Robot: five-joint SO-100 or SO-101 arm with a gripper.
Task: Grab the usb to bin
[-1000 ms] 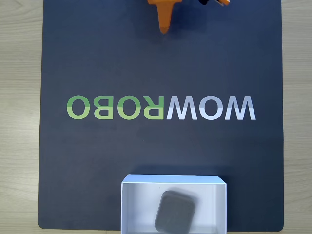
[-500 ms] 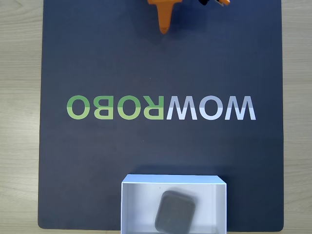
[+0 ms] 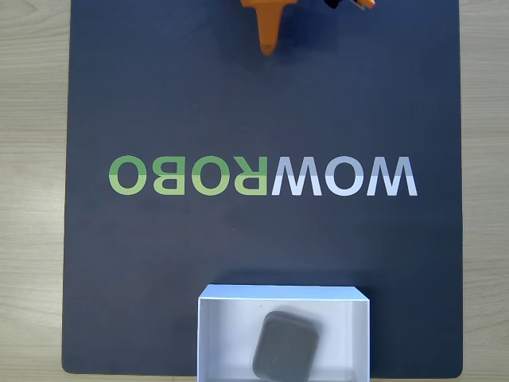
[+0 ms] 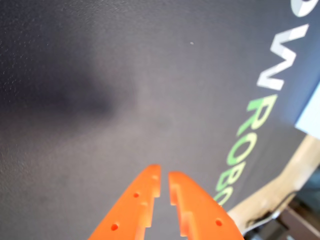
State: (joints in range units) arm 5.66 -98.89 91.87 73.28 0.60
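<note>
Inside the white bin point(image 3: 211, 334) at the near edge of the fixed view, the grey usb point(image 3: 286, 346) lies flat and turned at a slight angle, just right of the box's middle, its lower part running out of the picture. That bin sits on a dark mat point(image 3: 159, 263) printed with a green and white logo point(image 3: 262, 176), which reads upside down from this camera; pale wooden table point(image 3: 32, 199) shows on both sides. At the far edge, well apart from the bin, the orange gripper point(image 3: 269, 49) points down into the picture. From the wrist view the gripper point(image 4: 164, 180) hangs over bare mat point(image 4: 100, 100), its two orange fingers point(image 4: 137, 200) nearly together, a thin gap between the tips, holding nothing.
</note>
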